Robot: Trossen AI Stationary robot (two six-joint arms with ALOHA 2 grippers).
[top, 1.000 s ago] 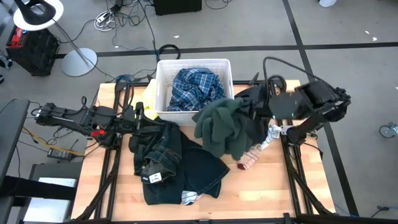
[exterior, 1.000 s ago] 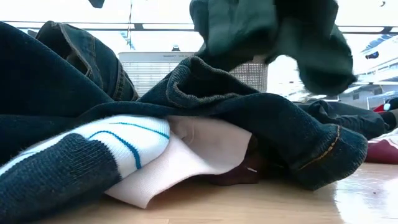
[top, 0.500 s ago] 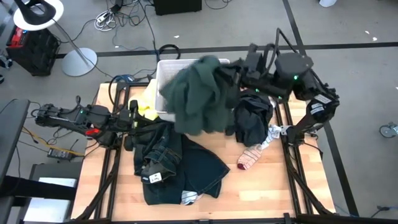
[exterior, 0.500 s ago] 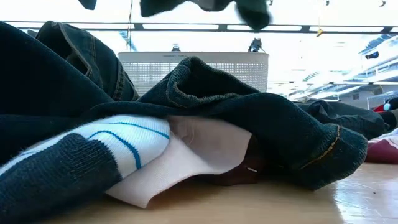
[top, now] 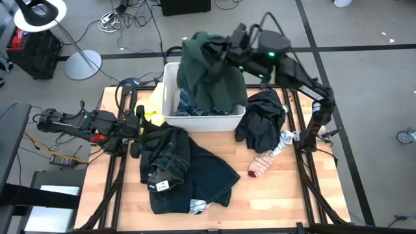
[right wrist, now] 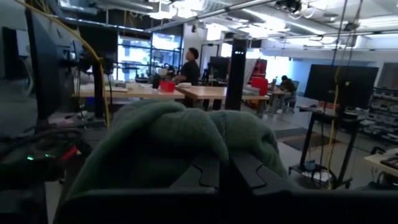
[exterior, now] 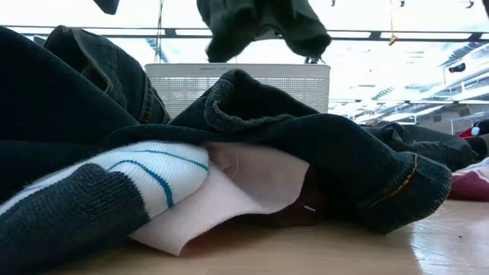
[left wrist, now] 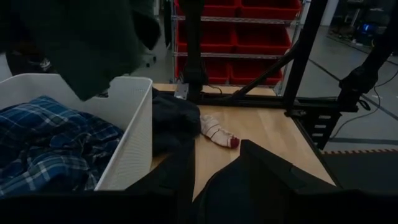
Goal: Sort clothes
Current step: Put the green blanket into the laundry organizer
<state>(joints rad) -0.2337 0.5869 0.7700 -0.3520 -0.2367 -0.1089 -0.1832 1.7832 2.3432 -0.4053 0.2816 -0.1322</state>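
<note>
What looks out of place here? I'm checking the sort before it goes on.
A yellow garment lies bunched against the white bin's outer wall, not inside. The right gripper holds the dark green garment over the bin.

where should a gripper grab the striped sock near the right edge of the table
Probably at the striped sock's pale upper leg, coming straight down from above. It lies flat and stretched out on bare wood beside the black garment, so the free end away from that pile looks easiest to pinch.
</note>
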